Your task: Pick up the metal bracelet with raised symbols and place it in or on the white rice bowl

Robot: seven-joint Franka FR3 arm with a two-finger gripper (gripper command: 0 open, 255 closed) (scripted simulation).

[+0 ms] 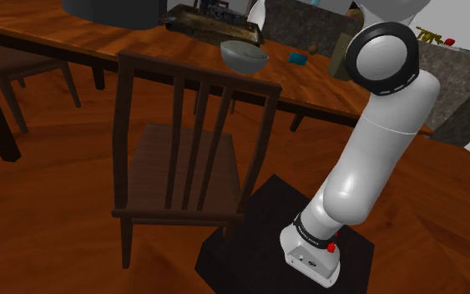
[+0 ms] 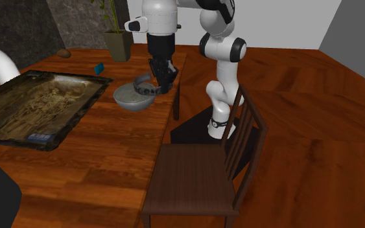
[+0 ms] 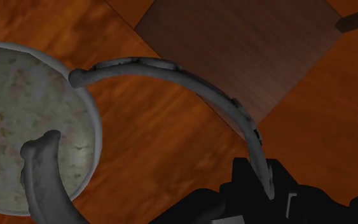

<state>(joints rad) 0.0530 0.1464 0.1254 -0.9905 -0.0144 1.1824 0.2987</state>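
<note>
Arching open-ended, grey bracelet partly overhangs bowl.

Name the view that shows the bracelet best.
Wrist view: the bracelet is a large grey arc with raised marks, clasped in the pincer, one end over the bowl. The second exterior view shows it as a small ring at the pincer, above the bowl. In the shoulder view I make out the bowl.

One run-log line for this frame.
stage: transfer | claw: shut on grey bracelet | bracelet: partly over grey bowl, not released | bowl: on wooden table
</note>
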